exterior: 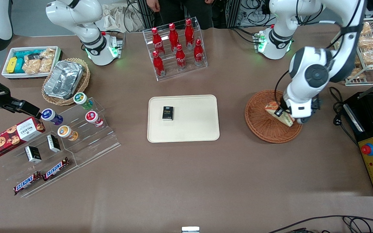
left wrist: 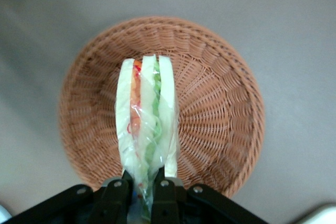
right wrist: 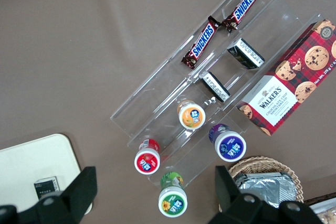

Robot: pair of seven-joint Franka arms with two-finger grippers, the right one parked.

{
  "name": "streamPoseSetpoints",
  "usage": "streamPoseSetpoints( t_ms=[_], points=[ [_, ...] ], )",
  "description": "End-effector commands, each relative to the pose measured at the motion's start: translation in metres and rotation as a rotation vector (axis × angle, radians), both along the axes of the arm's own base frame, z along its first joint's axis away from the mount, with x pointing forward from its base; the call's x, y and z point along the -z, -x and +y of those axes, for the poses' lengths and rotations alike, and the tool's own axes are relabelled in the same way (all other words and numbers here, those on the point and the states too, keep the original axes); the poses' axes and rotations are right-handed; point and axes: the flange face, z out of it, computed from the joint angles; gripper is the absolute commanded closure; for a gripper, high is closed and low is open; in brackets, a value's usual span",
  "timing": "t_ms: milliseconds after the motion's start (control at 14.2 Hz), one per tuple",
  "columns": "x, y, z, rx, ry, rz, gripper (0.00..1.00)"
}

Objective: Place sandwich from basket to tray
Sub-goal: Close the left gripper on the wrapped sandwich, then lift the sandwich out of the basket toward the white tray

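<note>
The sandwich (exterior: 275, 111) is a wrapped white-bread wedge with orange-red and green filling. My left gripper (exterior: 283, 114) is shut on one end of it and holds it over the reddish-brown wicker basket (exterior: 259, 124). In the left wrist view the sandwich (left wrist: 147, 124) hangs between the fingers (left wrist: 122, 188) above the basket (left wrist: 220, 114), apparently lifted clear of its floor. The gripper shows in that view (left wrist: 142, 182). The cream-beige tray (exterior: 193, 129) lies on the table beside the basket, toward the parked arm's end, with a small black box (exterior: 167, 113) on it.
A clear rack of red cola bottles (exterior: 176, 45) stands farther from the camera than the tray. A black control box with a red button (exterior: 372, 155) sits at the working arm's end. A wire rack of snack bags (exterior: 372, 51) stands near it.
</note>
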Motion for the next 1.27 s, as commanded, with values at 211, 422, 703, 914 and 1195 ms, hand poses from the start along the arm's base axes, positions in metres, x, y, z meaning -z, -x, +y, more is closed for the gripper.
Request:
streamPoseSetpoints(
  t_ms=[211, 422, 703, 914, 1195],
  points=[
    [-0.084, -0.019, -0.015, 0.226, 0.063, -0.010, 1.00],
    [-0.102, -0.014, -0.028, 0.389, 0.135, -0.028, 1.00],
    [-0.108, 0.000, -0.079, 0.636, 0.169, -0.031, 1.00],
    [-0.110, 0.005, -0.106, 0.664, 0.208, -0.037, 1.00],
    [-0.098, 0.008, -0.146, 0.740, 0.220, -0.015, 1.00]
  ],
)
